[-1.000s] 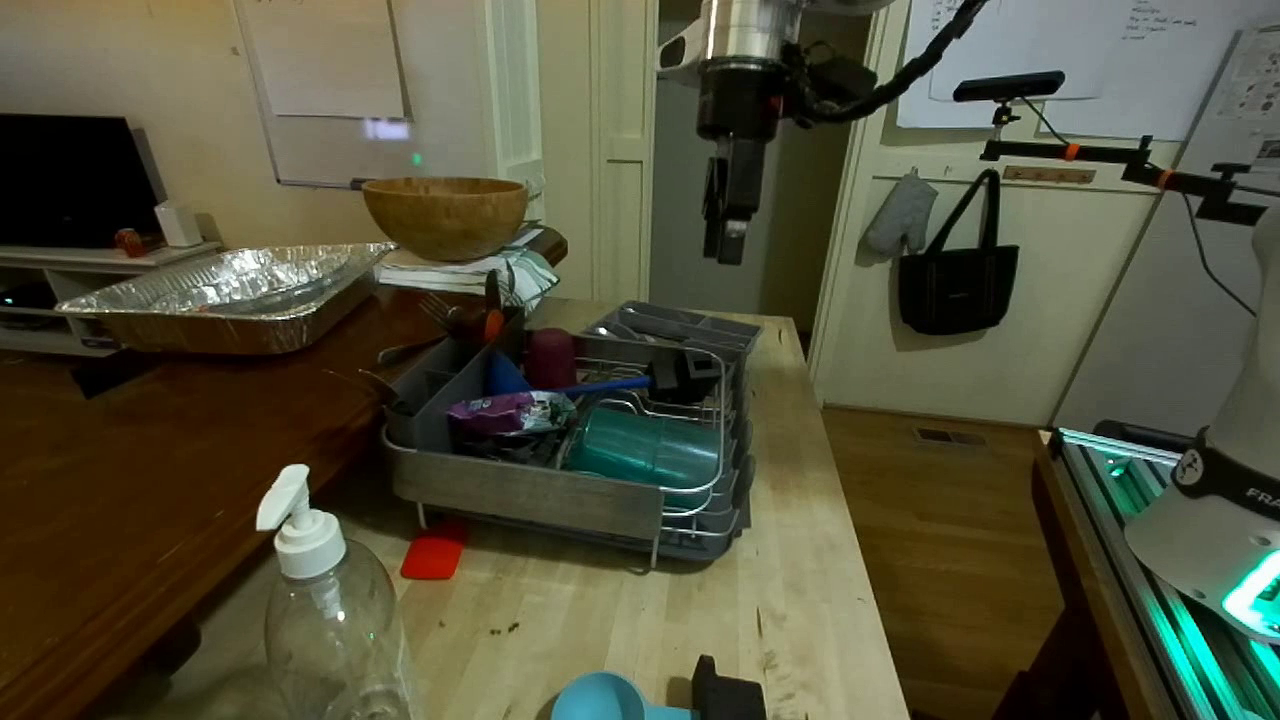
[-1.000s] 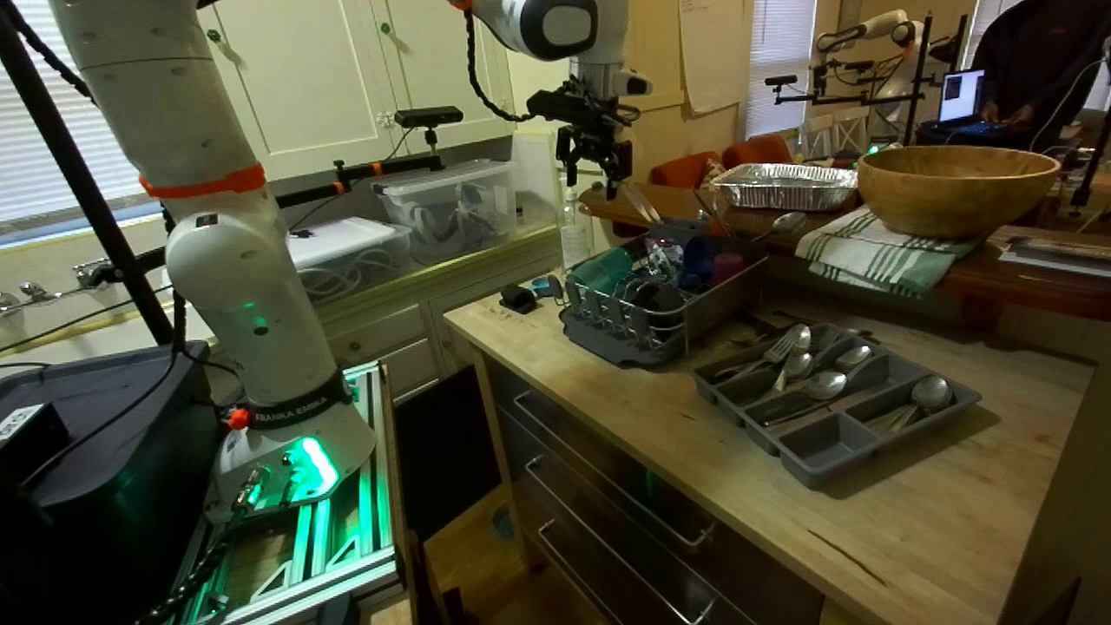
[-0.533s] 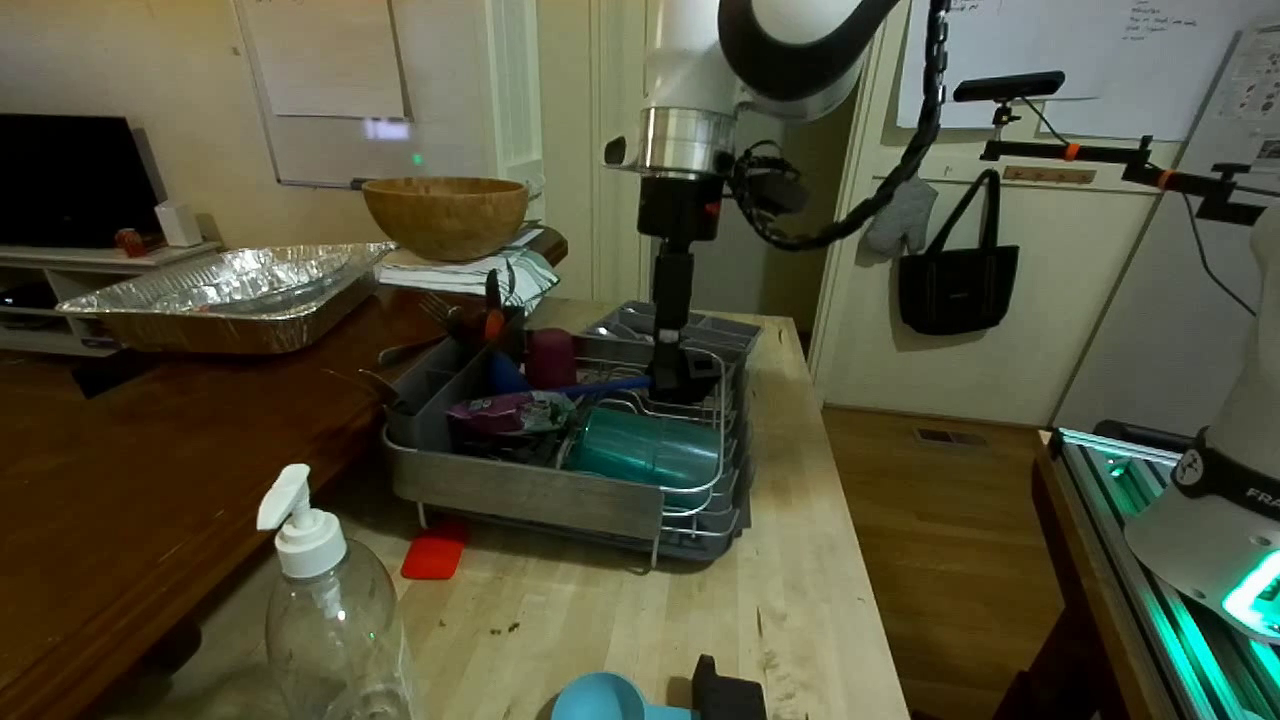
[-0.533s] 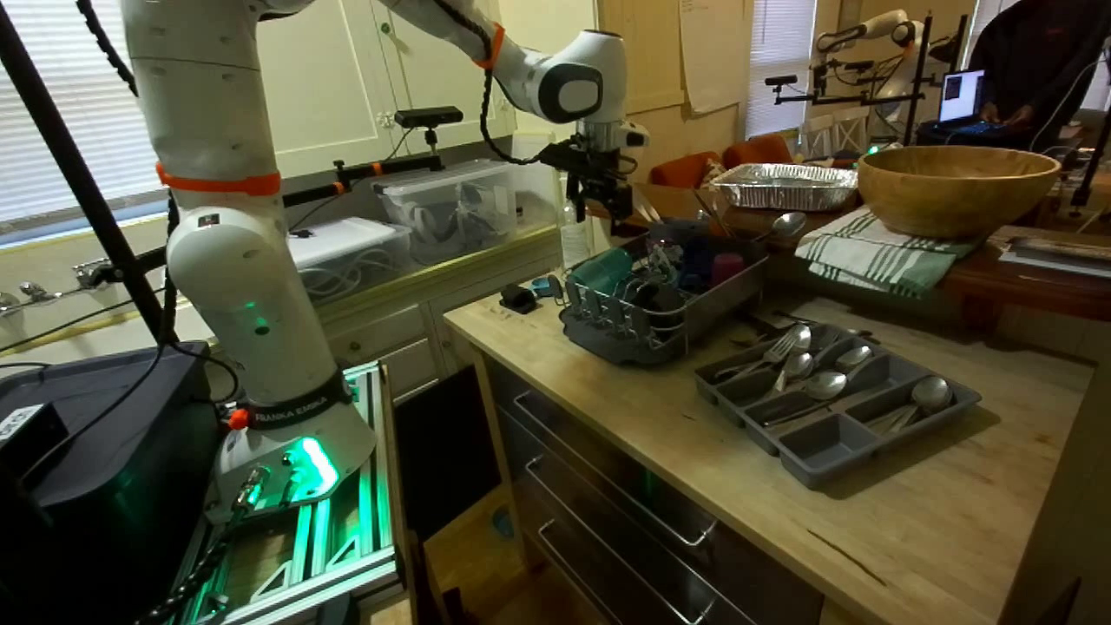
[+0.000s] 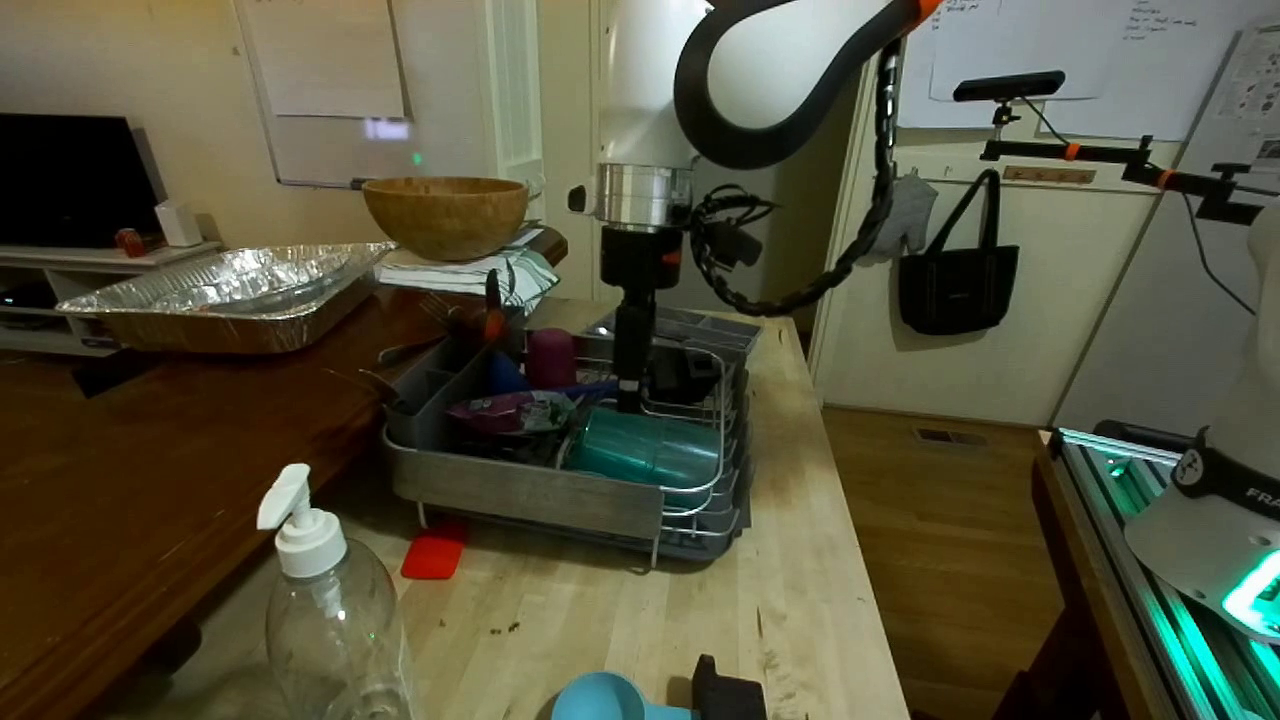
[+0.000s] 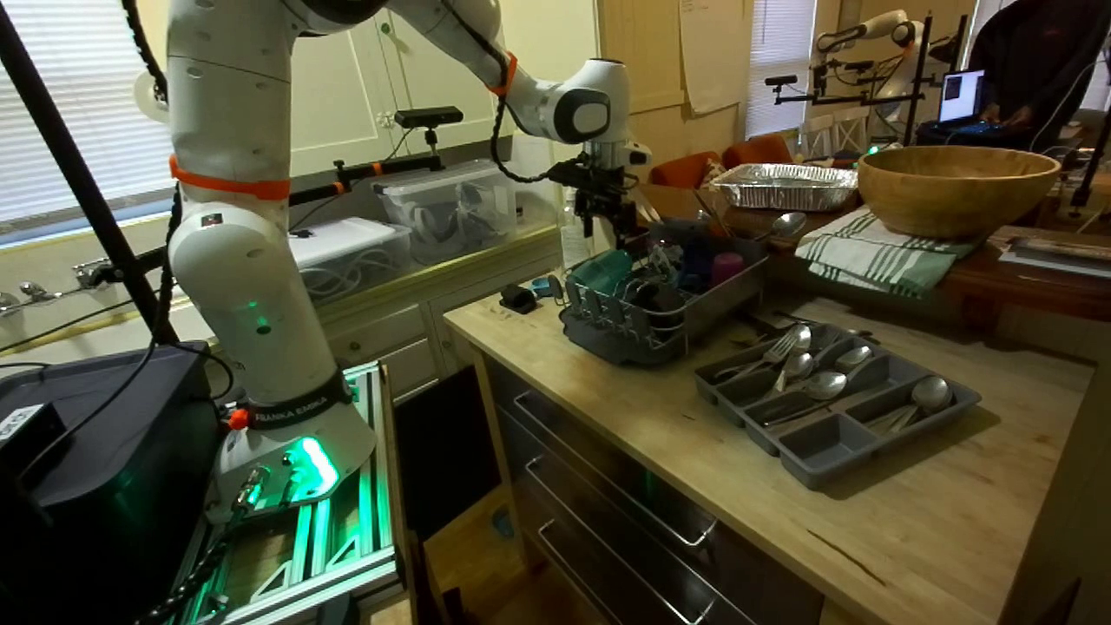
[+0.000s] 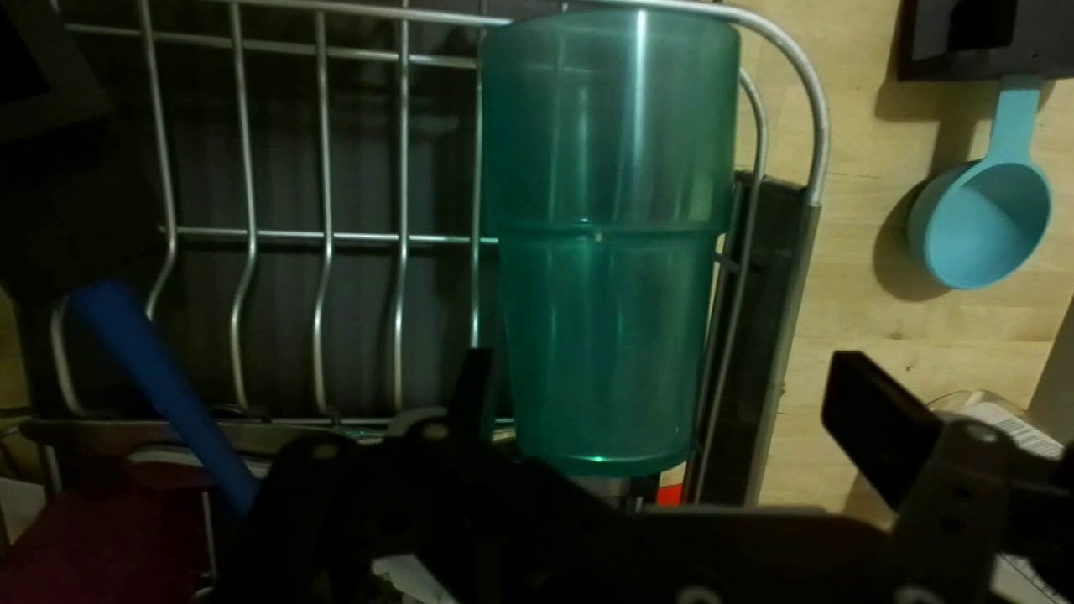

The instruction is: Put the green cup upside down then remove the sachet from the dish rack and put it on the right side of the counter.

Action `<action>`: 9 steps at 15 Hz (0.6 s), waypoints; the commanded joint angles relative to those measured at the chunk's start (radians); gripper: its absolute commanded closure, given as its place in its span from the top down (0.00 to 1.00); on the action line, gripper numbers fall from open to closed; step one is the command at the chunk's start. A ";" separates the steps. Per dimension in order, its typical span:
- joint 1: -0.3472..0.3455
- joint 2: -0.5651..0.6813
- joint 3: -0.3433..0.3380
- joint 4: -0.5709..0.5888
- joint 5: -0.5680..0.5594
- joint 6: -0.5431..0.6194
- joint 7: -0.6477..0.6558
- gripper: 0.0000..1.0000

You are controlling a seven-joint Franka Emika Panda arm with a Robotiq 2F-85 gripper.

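The green cup (image 7: 612, 252) lies on its side in the dish rack (image 5: 530, 495), and it also shows in both exterior views (image 5: 645, 450) (image 6: 601, 272). The sachet (image 5: 510, 412), a purple and white packet, lies in the rack beside the cup. My gripper (image 7: 663, 365) is open and empty. In the wrist view its fingers stand wide apart on either side of the cup's narrower end. In an exterior view the gripper (image 6: 608, 234) is just above the cup, pointing down. The counter (image 5: 780, 620) is light wood under the rack.
The rack also holds a dark red cup (image 5: 551, 358), a blue handle (image 7: 164, 382) and a black item (image 5: 683, 375). A grey cutlery tray (image 6: 833, 451) stands beside it. A soap bottle (image 5: 335, 620) and blue scoop (image 7: 982, 222) are on the rack's far side from the tray.
The arm has come down from high above the counter to the rack. The gripper is now lower, just above the cup. The cup and sachet have not moved.
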 commanded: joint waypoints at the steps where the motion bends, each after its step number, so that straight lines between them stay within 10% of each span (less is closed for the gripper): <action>1: -0.011 0.003 0.012 0.005 -0.006 -0.002 0.007 1.00; 9: 0.009 0.080 -0.010 0.020 -0.045 0.167 0.142 1.00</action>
